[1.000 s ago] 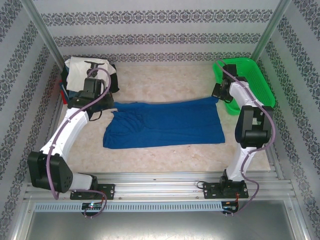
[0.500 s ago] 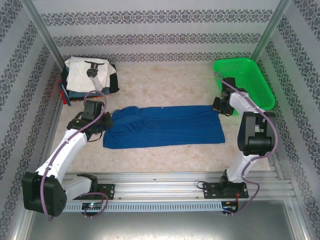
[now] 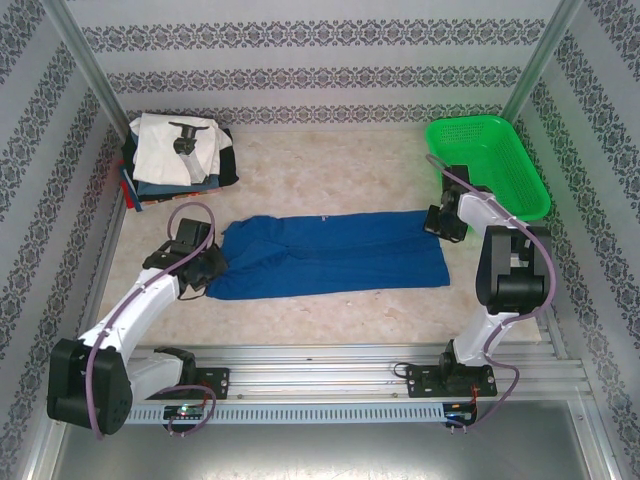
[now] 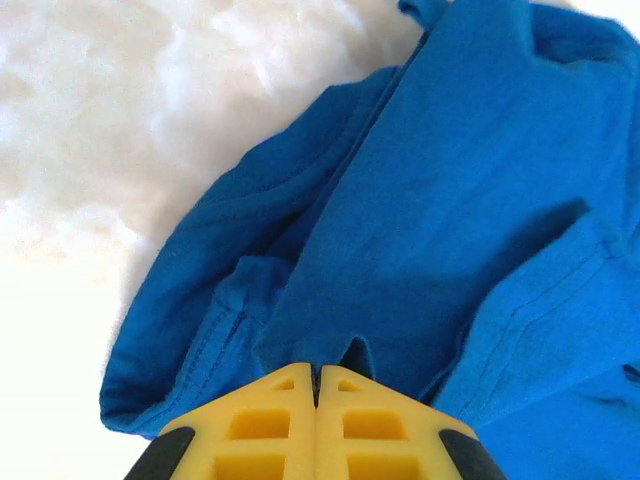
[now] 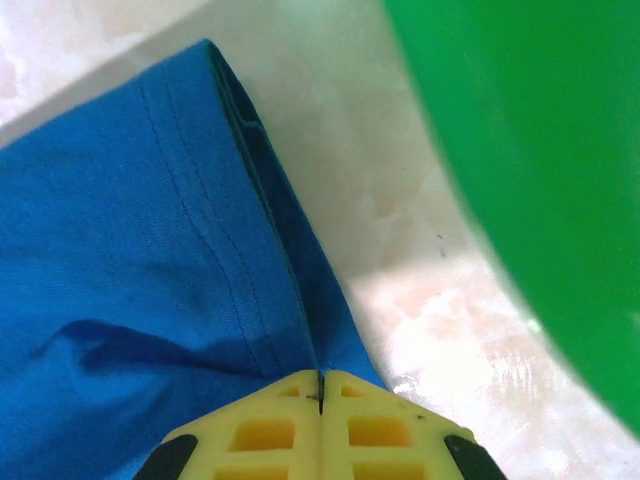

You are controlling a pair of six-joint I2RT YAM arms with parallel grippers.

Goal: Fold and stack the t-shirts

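Note:
A royal-blue t-shirt [image 3: 330, 255] lies in a long band across the middle of the table. At its left end, my left gripper [image 3: 213, 266] is shut on a pinch of the blue cloth [image 4: 430, 200], its yellow fingertips [image 4: 316, 372] pressed together. My right gripper [image 3: 433, 222] is shut on the shirt's stitched edge [image 5: 120, 230] at the far right corner, with the hem running into the closed tips [image 5: 320, 378]. Several folded t-shirts, a white one on top, sit stacked [image 3: 175, 150] at the far left corner.
A green plastic basket [image 3: 490, 165] stands at the far right, close beside my right gripper, and its wall [image 5: 530, 150] looms in the right wrist view. Patterned walls enclose the table. Bare marbled tabletop [image 3: 330, 165] lies beyond the shirt.
Both grippers have come toward the near side, pulling the shirt's far edge with them. The blue band is now narrower. The left arm has left the stack's side.

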